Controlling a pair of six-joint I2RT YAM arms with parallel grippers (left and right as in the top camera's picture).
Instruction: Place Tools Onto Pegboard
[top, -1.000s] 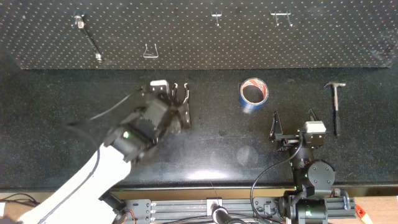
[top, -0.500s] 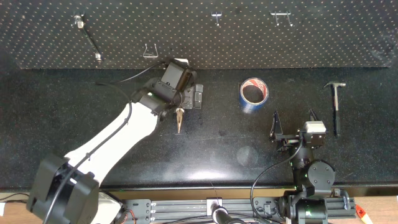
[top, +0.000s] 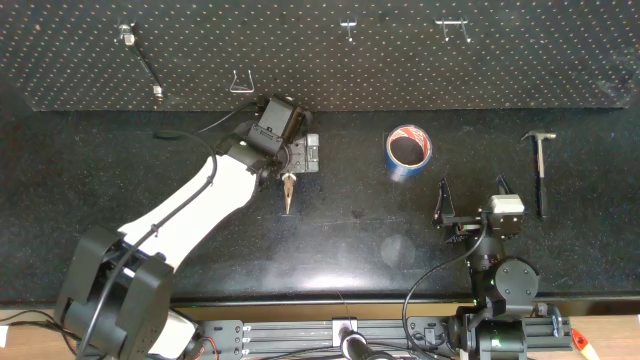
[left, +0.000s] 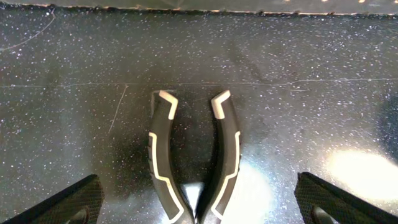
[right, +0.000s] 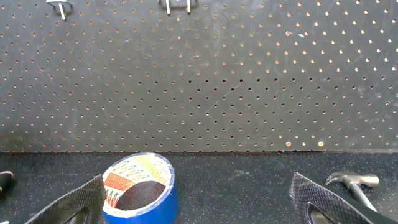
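Left gripper (left: 199, 208): fingers spread wide, holding nothing, positioned over the pliers (left: 160, 155). The pliers lie flat on the table (top: 350, 240) near the pegboard (top: 400, 60), with their handles between the fingers. Right gripper (right: 200, 208): jaws apart, empty, facing the pegboard. Tape (top: 408, 150) and hammer (top: 541, 172) rest on the table, well apart from the pliers.

Overhead light falls unevenly on the dark speckled table (top: 360, 230), leaving bright glare patches, one right beside the pliers (top: 288, 192). In the left wrist view a soft shadow pools around the pliers' handles, with bright glare just beside them and a stronger patch farther off.
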